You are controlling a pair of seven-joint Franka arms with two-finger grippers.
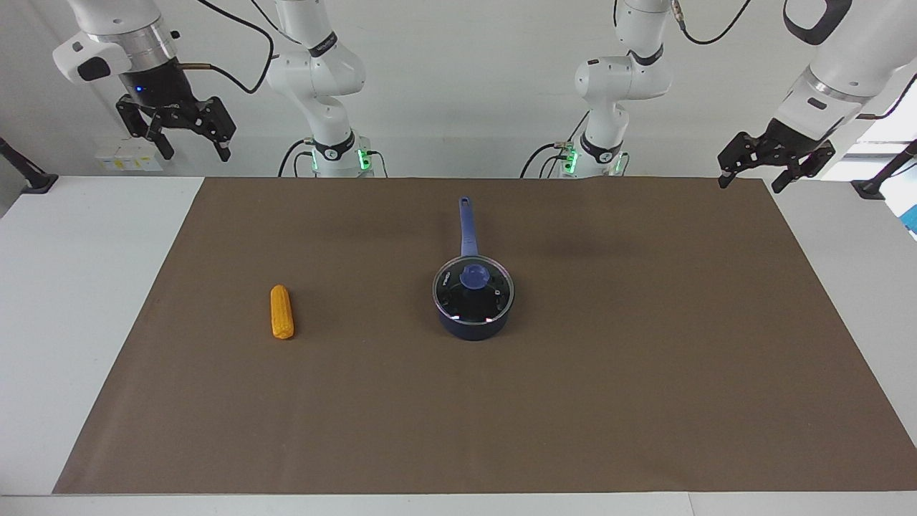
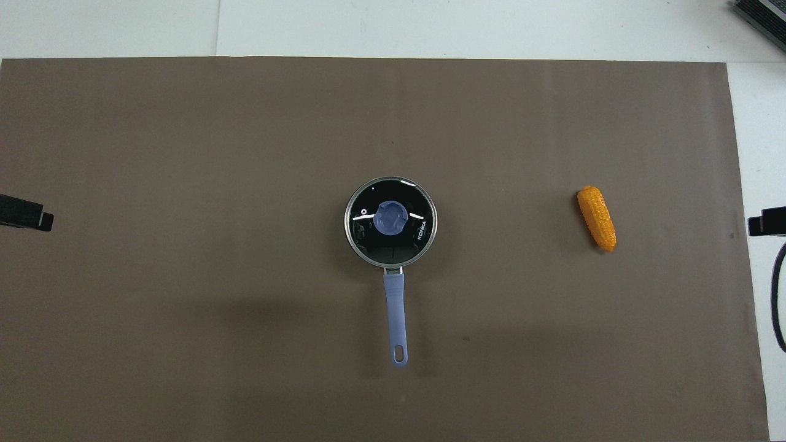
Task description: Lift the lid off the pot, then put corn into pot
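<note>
Lid [image 1: 473, 287] reading "KONKA" sits on the pot [image 1: 473, 324] mid brown mat [image 1: 645, 373], corn [image 1: 281, 312] toward the right arm's end; left gripper [image 1: 758, 178] and right gripper [image 1: 190, 147] hang wide open, waiting.

White wall [image 1: 466, 86], white table [image 1: 86, 287] (brown mat [image 1: 573, 394] atop), bright rm

Small dark navy saucepan [image 1: 473, 315] sits mid-mat, its long blue handle pointing at the robots, clear glass blue-knobbed lid [image 1: 473, 287] on top. Bumpy yellow-orange corn cob [image 1: 281, 312] lies toward the right arm's end. Both black grippers, right [image 1: 192, 147] and left [image 1: 751, 180], hang open, waiting.
</note>
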